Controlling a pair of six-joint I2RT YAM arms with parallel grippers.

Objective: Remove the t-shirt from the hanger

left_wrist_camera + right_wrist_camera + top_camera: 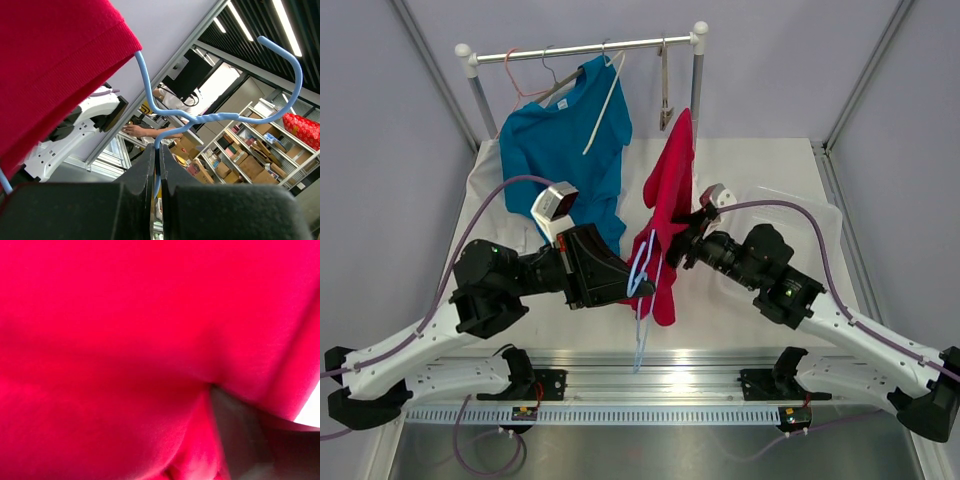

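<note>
A red t-shirt hangs bunched between the two arms above the table, still draped on a light blue wire hanger. My left gripper is shut on the hanger. In the left wrist view the black fingers pinch the wire just below its twisted neck, and the hook curls up to the right. The shirt's red hem fills the upper left there. My right gripper is pressed into the shirt's right side. Red cloth covers most of the right wrist view, but a dark finger shows at the lower right.
At the back stands a clothes rail. On it hang a blue t-shirt on a grey-brown hanger, a bare white hanger, a bare orange hanger and a wooden clip hanger. A white sheet covers the table.
</note>
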